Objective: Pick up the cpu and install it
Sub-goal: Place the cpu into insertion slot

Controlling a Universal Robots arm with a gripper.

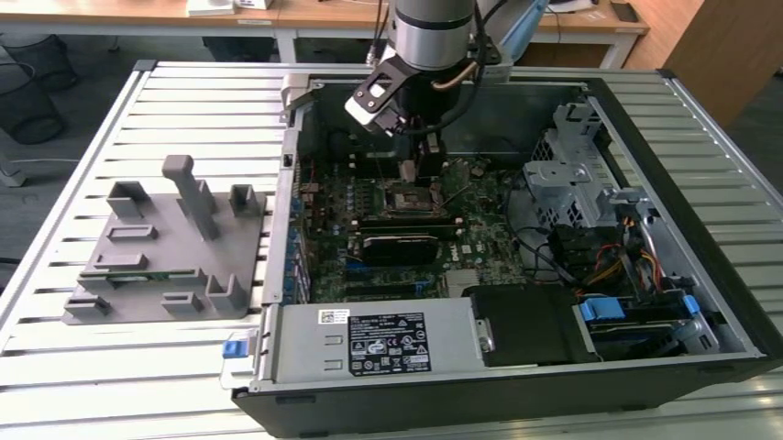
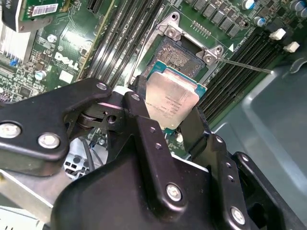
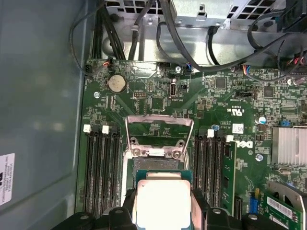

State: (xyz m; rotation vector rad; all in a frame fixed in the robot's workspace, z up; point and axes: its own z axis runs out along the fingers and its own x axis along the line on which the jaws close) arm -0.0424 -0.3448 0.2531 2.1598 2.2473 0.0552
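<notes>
Silvery cpu (image 2: 171, 102) gripped between fingers (image 2: 196, 127), arm (image 1: 431, 32) upright above socket (image 2: 175, 54).

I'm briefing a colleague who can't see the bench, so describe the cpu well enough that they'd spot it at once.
Look inside the open computer case, at the green motherboard. At its dark socket, the black pincer grips the cpu. It is a small flat square with a silvery top, unlike the dark, metal-framed socket beside it.

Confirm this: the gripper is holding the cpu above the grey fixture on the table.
Not the grey fixture: the gripper holds the cpu above the open socket on the motherboard, as the second wrist view shows.
</notes>
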